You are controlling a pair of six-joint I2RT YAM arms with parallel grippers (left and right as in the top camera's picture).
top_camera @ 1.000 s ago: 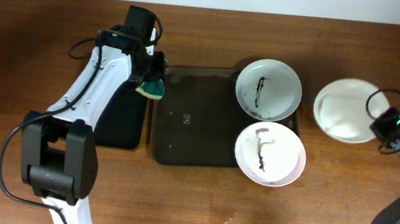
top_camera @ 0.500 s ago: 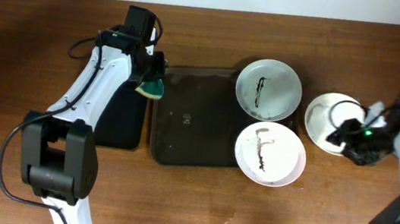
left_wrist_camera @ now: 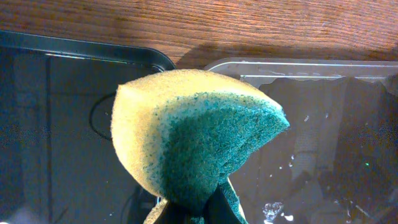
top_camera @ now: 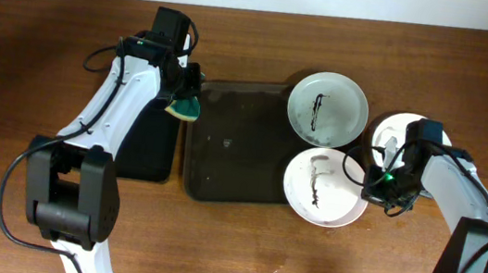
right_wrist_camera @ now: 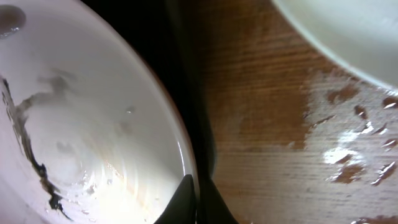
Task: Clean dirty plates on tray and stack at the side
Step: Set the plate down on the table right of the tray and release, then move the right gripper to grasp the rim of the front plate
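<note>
The dark brown tray [top_camera: 234, 145] carries two smeared white plates on its right side, a far one [top_camera: 327, 108] and a near one [top_camera: 322, 188]. A third, clean plate [top_camera: 391, 136] lies on the table to the right, partly hidden by my right arm. My right gripper [top_camera: 376, 184] is shut on the right rim of the near plate; the right wrist view shows the fingers [right_wrist_camera: 198, 193] pinching that rim [right_wrist_camera: 81, 124]. My left gripper [top_camera: 183, 101] is shut on a yellow and green sponge [left_wrist_camera: 193, 137] over the tray's far left corner.
A narrower black tray [top_camera: 145, 143] lies left of the brown tray, under my left arm. Water spots lie on the wood [right_wrist_camera: 354, 143] between the near plate and the clean plate [right_wrist_camera: 348, 31].
My right arm has moved left from the clean plate to the near dirty plate and taken its rim; that plate has shifted slightly left. The left arm has not moved.
</note>
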